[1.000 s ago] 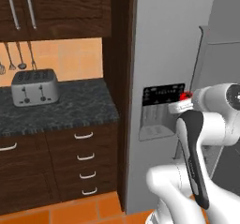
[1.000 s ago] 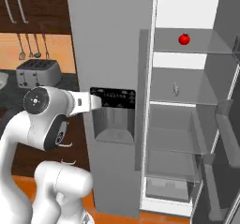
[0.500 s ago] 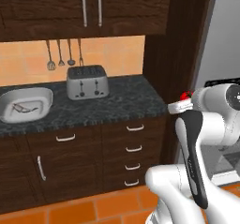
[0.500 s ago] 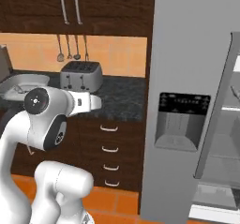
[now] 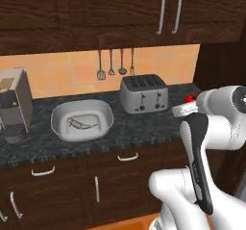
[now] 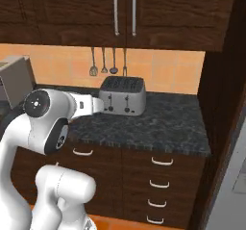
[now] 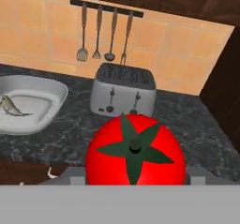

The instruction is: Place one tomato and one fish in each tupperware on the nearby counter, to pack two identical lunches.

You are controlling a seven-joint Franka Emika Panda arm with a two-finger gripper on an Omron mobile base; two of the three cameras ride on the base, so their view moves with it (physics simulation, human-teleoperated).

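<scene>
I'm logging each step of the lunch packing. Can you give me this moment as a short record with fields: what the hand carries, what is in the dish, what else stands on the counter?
hand: closed around the glossy red tomato, carried above the counter's front edge
white rounded dish: on the black speckled counter, left of the toaster
dish contents: one thin grey fish, no tomato yet
steel toaster: against the orange tiled wall, under the hanging utensils
grey appliance: at the counter's far left

No readable text, label, brand, number or sign appears anywhere; the toaster [image 5: 143, 93], the coffee machine [image 5: 14, 104] and the cabinet doors [image 6: 125, 10] carry none.
</scene>
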